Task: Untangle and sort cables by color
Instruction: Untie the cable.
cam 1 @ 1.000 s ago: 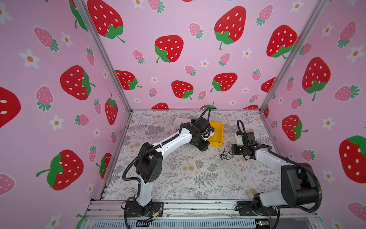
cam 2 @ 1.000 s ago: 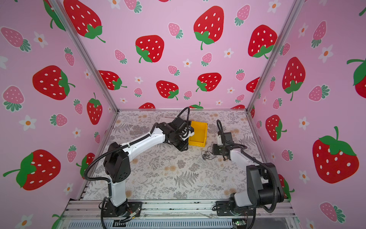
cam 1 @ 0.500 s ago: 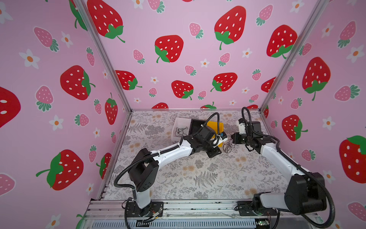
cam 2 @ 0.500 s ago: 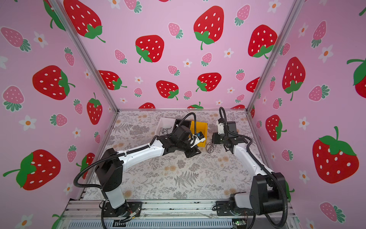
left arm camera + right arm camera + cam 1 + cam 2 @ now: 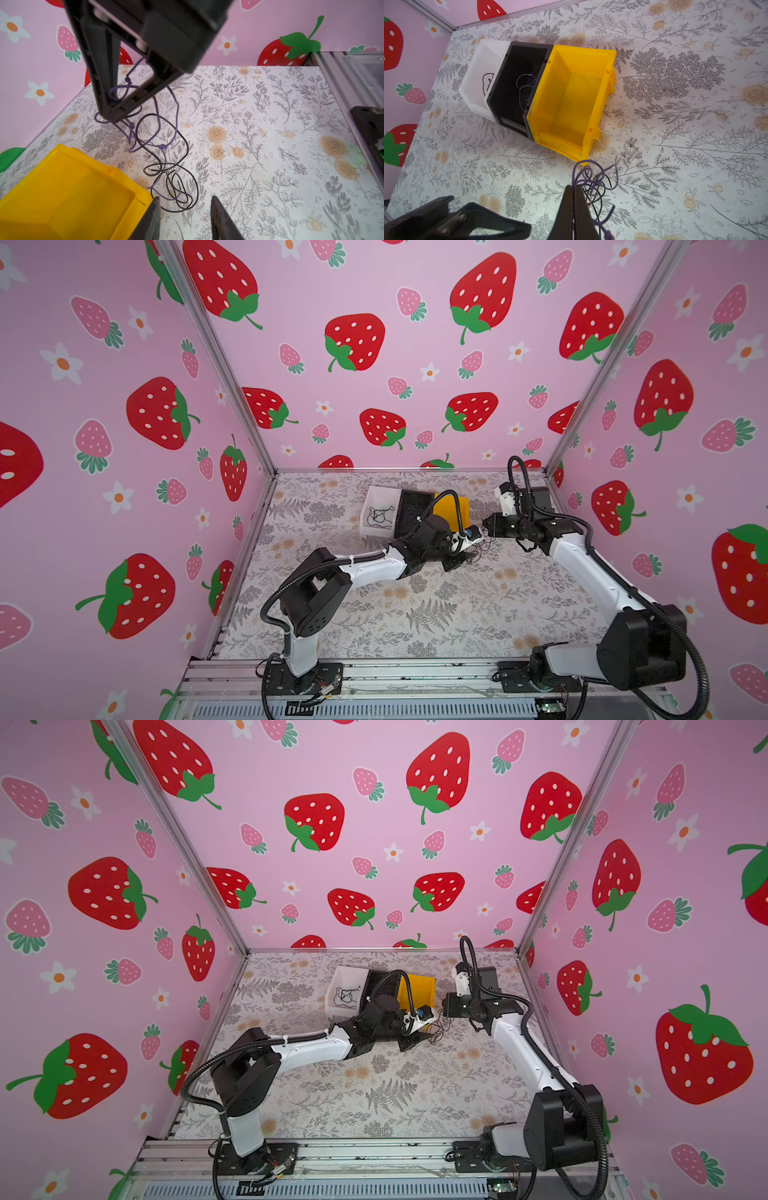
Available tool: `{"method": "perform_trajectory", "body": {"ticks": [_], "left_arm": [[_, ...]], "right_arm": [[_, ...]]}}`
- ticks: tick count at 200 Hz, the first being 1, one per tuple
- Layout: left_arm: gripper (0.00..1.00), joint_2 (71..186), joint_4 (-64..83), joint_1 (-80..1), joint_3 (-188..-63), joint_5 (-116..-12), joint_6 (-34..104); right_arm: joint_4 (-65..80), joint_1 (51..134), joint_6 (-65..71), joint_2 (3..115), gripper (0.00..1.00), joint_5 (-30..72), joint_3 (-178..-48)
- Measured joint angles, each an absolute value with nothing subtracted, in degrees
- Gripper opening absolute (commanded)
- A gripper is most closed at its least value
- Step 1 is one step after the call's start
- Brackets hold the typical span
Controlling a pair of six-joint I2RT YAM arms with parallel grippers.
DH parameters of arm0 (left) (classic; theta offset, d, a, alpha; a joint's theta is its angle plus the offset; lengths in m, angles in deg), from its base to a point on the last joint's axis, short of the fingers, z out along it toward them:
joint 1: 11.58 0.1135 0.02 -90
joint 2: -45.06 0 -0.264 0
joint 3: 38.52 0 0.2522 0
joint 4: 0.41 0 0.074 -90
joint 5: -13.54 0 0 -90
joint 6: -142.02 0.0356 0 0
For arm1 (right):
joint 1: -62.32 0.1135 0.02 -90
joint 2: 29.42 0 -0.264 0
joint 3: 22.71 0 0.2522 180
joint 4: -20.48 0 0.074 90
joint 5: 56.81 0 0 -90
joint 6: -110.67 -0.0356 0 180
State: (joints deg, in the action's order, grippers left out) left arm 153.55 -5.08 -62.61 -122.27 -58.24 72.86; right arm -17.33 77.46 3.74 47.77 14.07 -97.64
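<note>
- since a second ago the right gripper point(image 5: 572, 189) has come up off the bench point(image 5: 415, 605) with part of the cables point(image 5: 164, 145), and the left gripper point(image 5: 184, 200) has swung away from the yellow bin point(image 5: 571, 66) to meet the tangle.
- the cables are one knot of purple and black strands, partly lifted: the upper loops hang from the right gripper's tips, the lower loops lie on the bench just below them.
- the purple cable point(image 5: 176, 116) is pinched by the right gripper, whose fingers are pressed together; its loops stick out past the tips.
- the black cable point(image 5: 188, 145) winds through the purple one and coils on the bench right ahead of the left gripper; whether the right gripper pinches it too cannot be told.
- the left gripper is spread, low and close beside the right gripper; the lowest black loop shows between its fingertips point(image 5: 155, 204), contact unclear.
- in both top views the two grippers face each other tip to tip, with the cables point(image 5: 482, 546) point(image 5: 439, 1033) dangling below.
- the yellow bin stands just beyond the right gripper's tips, touching the black bin point(image 5: 529, 44), which touches the white bin point(image 5: 488, 54) farther off.
- a purple cord point(image 5: 523, 82) lies in the black bin, a black cord point(image 5: 485, 81) in the white bin.
</note>
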Motion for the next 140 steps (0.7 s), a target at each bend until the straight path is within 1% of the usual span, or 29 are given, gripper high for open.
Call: {"method": "perform_trajectory", "body": {"ticks": [32, 65, 122, 140], "left_arm": [[0.42, 155.9, -8.1, -63.0, -122.6, -59.2, 73.8], [0.42, 158.0, -9.3, -63.4, -125.4, -61.4, 74.3], [0.42, 158.0, -11.6, -63.6, -125.6, -65.5, 74.8], [0.40, 158.0, -11.7, -63.6, -125.6, -65.6, 74.8]], "right_arm": [[-18.4, 77.6, 3.7, 47.8, 0.06, 13.5, -99.0], [-19.4, 77.9, 3.7, 47.8, 0.06, 13.3, -99.2], [-20.4, 77.9, 3.8, 47.7, 0.06, 13.1, -100.1], [-20.5, 77.9, 3.7, 47.7, 0.05, 12.9, -100.1]]}}
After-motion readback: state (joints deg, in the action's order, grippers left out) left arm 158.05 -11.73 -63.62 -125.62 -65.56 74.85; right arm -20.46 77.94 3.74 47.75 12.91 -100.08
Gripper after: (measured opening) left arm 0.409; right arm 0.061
